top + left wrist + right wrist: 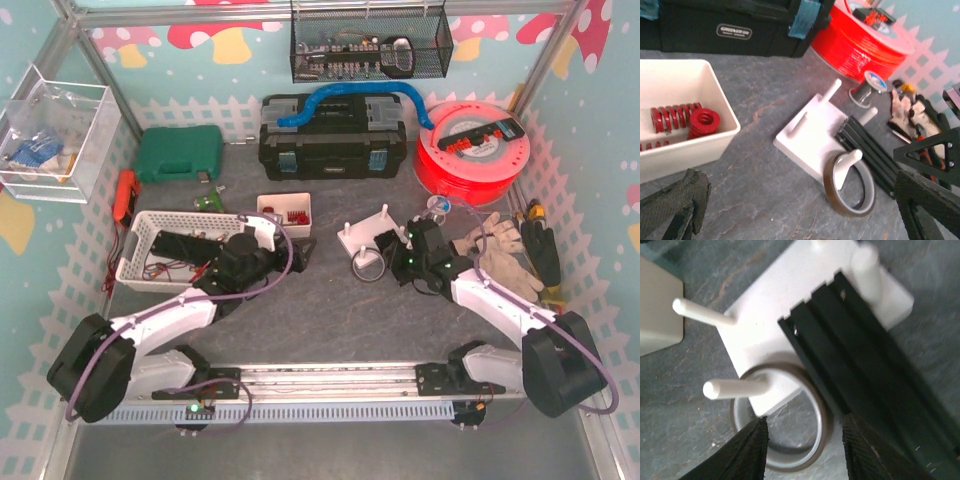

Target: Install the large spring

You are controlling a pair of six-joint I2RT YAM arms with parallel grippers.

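Note:
Red springs lie in a small white box (297,203), also in the left wrist view (716,86). A thick short spring (704,122) sits beside a longer coil (672,117). The white peg base (357,237) carries a black aluminium extrusion (870,150) and a brown tape ring (849,182) hung round one peg (735,387). My left gripper (800,210) is open and empty, well above the table between the box and the base. My right gripper (805,450) is partly open and empty just above the tape ring (780,420), next to the extrusion (860,360).
A black toolbox (330,140) and a red filament spool (470,150) stand at the back. A green case (178,152) and a white basket (150,245) are at the left. Work gloves (500,250) and a small solder spool (437,207) lie at the right.

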